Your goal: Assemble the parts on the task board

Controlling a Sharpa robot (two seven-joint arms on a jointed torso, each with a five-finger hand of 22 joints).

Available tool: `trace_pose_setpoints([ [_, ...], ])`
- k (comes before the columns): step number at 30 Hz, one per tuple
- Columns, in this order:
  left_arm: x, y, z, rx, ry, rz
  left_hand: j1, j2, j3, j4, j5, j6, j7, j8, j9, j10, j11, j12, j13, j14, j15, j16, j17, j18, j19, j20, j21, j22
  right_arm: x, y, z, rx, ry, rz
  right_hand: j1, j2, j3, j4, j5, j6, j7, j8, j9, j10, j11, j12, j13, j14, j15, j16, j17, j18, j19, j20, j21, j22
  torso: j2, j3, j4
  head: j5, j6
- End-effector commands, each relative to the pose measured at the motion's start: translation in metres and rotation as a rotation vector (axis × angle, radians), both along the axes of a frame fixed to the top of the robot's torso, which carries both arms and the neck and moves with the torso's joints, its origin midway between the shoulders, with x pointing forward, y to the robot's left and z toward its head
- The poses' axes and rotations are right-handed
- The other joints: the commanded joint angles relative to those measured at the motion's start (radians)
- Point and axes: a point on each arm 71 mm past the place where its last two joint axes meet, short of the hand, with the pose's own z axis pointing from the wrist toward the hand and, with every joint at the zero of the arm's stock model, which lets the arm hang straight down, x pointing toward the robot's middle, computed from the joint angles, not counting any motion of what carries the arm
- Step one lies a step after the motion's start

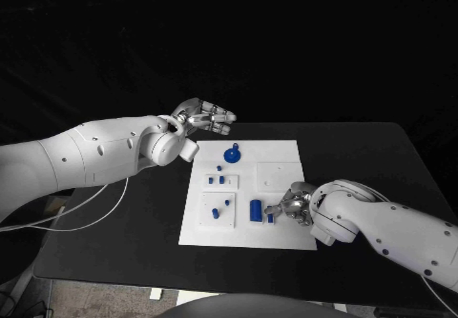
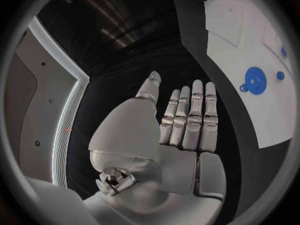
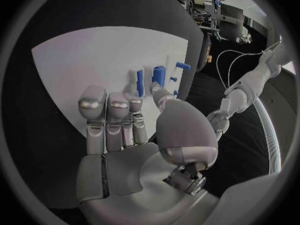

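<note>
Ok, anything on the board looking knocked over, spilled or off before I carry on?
Nothing stands out. The task board lies flat on the table, and the blue parts, including the round disc and the cylinder, all rest on it. Nothing has strayed onto the table.

Dim all round me; my white task board (image 1: 250, 195) glares bright against the black table (image 1: 363, 165) (wrist views bend at their rims).

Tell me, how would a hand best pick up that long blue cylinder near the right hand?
Probably from above, pinching the blue cylinder across its round sides, near the middle. It appears to lie on its side on the task board, and other small blue parts sit close by. The right hand is already beside it; whether it holds anything cannot be told.
</note>
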Motion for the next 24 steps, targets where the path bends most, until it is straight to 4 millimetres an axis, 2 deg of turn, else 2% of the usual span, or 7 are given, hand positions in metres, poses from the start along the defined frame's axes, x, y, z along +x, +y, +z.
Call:
trace_pose_setpoints([
  [1,0.000,-0.002,0.001,-0.003,-0.006,-0.012,0.000,-0.008,0.002,0.007,-0.002,-0.007,0.000,0.002,0.000,-0.007,0.003,-0.001,0.002,-0.004,0.000,-0.002,0.002,0.010,-0.003,0.002,0.005,-0.002,-0.002,0.001,0.000,-0.016,0.009,0.029,0.002,-0.013,-0.033,0.044,0.007,0.004,0.005,0.003,0.003,0.003,0.004,-0.006,-0.002,0.002,-0.002,-0.005,0.000,-0.002,0.044,0.004,-0.006,0.108,0.000,-0.0005,0.0007,-0.002,0.001],
  [5,0.000,-0.003,0.001,-0.003,-0.007,-0.011,0.000,-0.008,0.002,0.007,-0.002,-0.007,0.000,0.002,0.000,-0.007,0.003,-0.001,0.002,-0.004,0.000,-0.002,0.002,0.010,-0.003,0.002,0.005,-0.002,-0.003,0.001,0.000,-0.015,0.007,0.031,0.016,-0.014,-0.071,0.078,0.007,0.003,0.005,0.003,0.008,0.003,0.004,-0.006,-0.004,0.002,-0.002,-0.007,-0.001,-0.002,0.044,0.004,-0.008,0.107,0.000,-0.0005,0.0003,-0.002,0.000],
  [11,0.000,-0.003,0.001,-0.003,-0.007,-0.011,0.000,-0.008,0.002,0.007,-0.002,-0.007,0.000,0.002,0.000,-0.007,0.003,-0.001,0.002,-0.004,0.000,-0.002,0.002,0.010,-0.003,0.002,0.005,-0.002,-0.004,0.000,0.001,-0.018,0.001,0.032,0.021,-0.008,-0.073,0.077,0.009,0.003,0.005,0.003,0.009,0.004,0.004,-0.004,-0.004,0.002,-0.002,-0.006,0.000,-0.002,0.044,0.004,-0.006,0.108,0.000,0.0004,0.0016,-0.002,0.000],
  [14,0.000,-0.003,0.001,-0.002,-0.007,-0.011,0.000,-0.008,0.002,0.007,-0.002,-0.007,0.000,0.002,0.000,-0.007,0.003,-0.001,0.002,-0.004,0.000,-0.002,0.002,0.010,-0.003,0.002,0.005,-0.002,-0.004,-0.001,0.001,-0.020,0.000,0.033,0.041,0.009,-0.065,0.042,0.019,0.004,0.004,0.003,0.009,0.004,0.004,-0.003,-0.003,0.002,-0.003,-0.006,0.001,-0.003,0.045,0.004,-0.006,0.108,0.000,0.0004,0.0017,-0.002,0.000],
  [18,0.000,-0.002,0.001,-0.002,-0.007,-0.010,0.001,-0.008,0.004,0.008,-0.001,-0.006,0.000,0.003,0.000,-0.008,0.003,-0.001,0.002,-0.005,0.000,-0.002,0.002,0.010,-0.002,0.002,0.006,-0.002,-0.003,-0.006,0.001,-0.027,-0.004,0.029,0.057,0.016,-0.014,-0.022,-0.012,0.006,0.002,0.003,0.005,0.004,0.002,-0.002,-0.003,0.003,-0.003,-0.006,0.000,-0.003,0.044,0.004,-0.008,0.108,0.000,0.0014,0.0006,-0.001,0.002],
  [20,0.000,-0.002,0.001,-0.002,-0.008,-0.010,0.001,-0.008,0.004,0.008,-0.001,-0.006,0.000,0.003,0.000,-0.008,0.003,-0.001,0.002,-0.005,0.000,-0.002,0.002,0.010,-0.002,0.002,0.006,-0.002,-0.002,-0.010,0.001,-0.029,-0.009,0.020,0.040,0.010,0.010,-0.034,-0.014,0.007,0.001,0.003,0.002,0.003,0.002,-0.003,-0.003,0.002,-0.003,-0.008,-0.001,-0.003,0.044,0.004,-0.007,0.108,-0.001,0.0017,-0.0006,-0.002,0.005],
  [24,0.001,0.000,0.002,-0.006,-0.021,-0.001,0.000,-0.007,0.004,0.008,-0.001,0.001,-0.002,0.004,0.000,-0.005,0.002,-0.001,0.002,-0.004,0.000,-0.001,0.002,0.010,-0.003,0.002,0.006,-0.002,0.000,-0.021,0.002,-0.015,-0.036,-0.001,0.019,-0.021,0.020,0.006,-0.013,-0.005,0.007,0.003,0.002,-0.002,0.006,-0.005,-0.003,0.002,-0.002,-0.011,-0.003,-0.002,0.043,0.004,-0.012,0.107,-0.002,0.0016,-0.0028,-0.005,0.014],
])
